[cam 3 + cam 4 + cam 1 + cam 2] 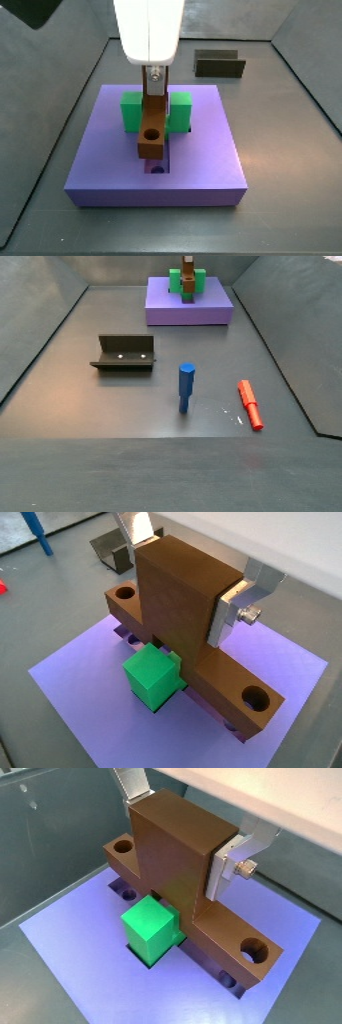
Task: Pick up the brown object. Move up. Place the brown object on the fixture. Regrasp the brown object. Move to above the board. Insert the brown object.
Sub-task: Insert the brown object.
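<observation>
Where it is held lengthwise above the slot of the board [201,150], the brown object [151,133] points its holed end toward the near edge. Straight above, the gripper [187,587] hangs vertical, jaws clamped on the object's upright stem. Beyond stands the fixture [219,64].

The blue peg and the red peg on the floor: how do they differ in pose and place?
The blue peg stands upright; the red peg lies flat. The blue one is nearer the fixture; the red one lies farther out to the side. Both sit loose on the floor, away from the gripper, which holds the brown object over the board.
</observation>
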You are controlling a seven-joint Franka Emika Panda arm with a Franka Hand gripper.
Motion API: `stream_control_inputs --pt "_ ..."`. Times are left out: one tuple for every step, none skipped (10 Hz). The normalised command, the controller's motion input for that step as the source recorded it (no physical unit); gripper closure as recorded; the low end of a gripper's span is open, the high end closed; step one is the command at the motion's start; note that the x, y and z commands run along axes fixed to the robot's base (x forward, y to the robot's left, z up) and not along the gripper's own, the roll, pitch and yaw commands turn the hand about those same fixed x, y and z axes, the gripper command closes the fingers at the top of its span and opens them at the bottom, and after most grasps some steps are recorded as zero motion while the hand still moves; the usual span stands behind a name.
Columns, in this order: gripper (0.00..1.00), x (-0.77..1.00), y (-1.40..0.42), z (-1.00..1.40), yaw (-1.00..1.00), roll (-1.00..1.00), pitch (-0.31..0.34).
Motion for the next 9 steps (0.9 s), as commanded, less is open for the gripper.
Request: stream_control_inputs --pt "1.0 0.17 0.02 -0.34 0.0 -0.01 -0.013" --pt "1.0 0.0 0.15 -0.39 0.0 0.0 -0.029" --pt "1.0 0.0 0.19 -0.38 0.0 -0.01 -0.037" --pt "1.0 -0.13 0.2 -0.31 0.0 -0.01 -0.046" --pt "1.0 0.0 0.0 -0.13 0.0 -0.04 -0.024" --pt "1.0 0.0 -0.04 -0.04 -0.01 -0.07 -0.017" --pt "1.0 -0.09 -0.04 -0.06 0.0 -0.03 -0.03" --pt "1.0 -0.13 -0.03 -0.15 0.0 -0.06 -0.063" --pt "1.0 -0.31 0.0 -0.02 0.0 -0.07 -0.076"
